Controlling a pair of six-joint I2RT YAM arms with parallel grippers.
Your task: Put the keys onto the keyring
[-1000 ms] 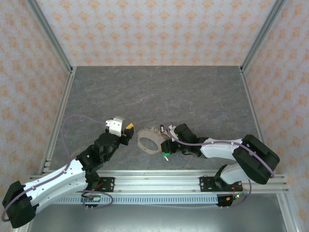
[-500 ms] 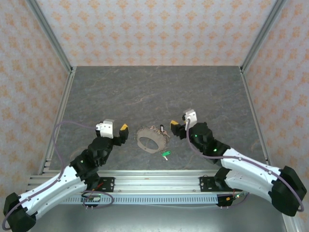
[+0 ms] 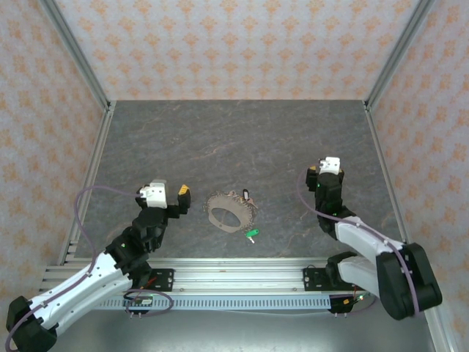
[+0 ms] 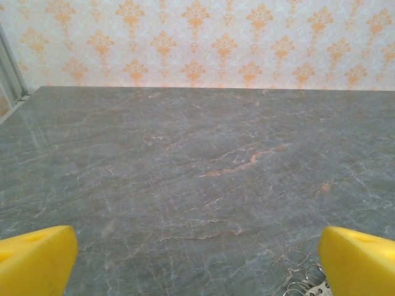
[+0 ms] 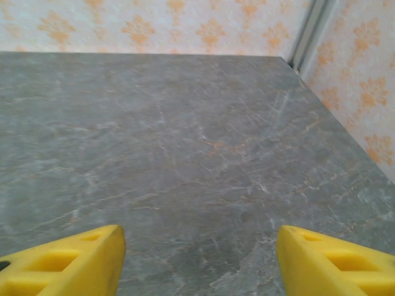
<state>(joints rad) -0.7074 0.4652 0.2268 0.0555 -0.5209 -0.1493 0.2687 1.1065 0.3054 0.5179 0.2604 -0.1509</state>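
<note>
A: Is the left pincer (image 3: 176,199) holding something?

B: No, it is released. In its own wrist view the left pincer's fingers (image 4: 37,259) stand far apart, at the two lower corners. Between them the bare grey table (image 4: 203,160) shows.

A: And where is the keyring (image 3: 229,211) from it?

B: It lies flat on the table near this pincer, on its right side, and does not touch the fingertips. In the wrist view some thin silvery loops (image 4: 307,285) show just beside the right-hand finger, at the lower edge.

A: What about the right pincer (image 3: 320,176)?

B: Also released. The right pincer's fingers (image 5: 68,265) are apart, with bare table between them. The keyring is on its left side, well apart from it. The ring lies between the two pincers, closer to the left one.

A: Do you see the keys?

B: One green key (image 3: 251,235) lies on the table just beside the near rim of the ring, on the side toward the right pincer. Whether it touches the ring I cannot tell. A small dark piece (image 3: 246,195) sits at the far rim, too small to say what it is.
</note>
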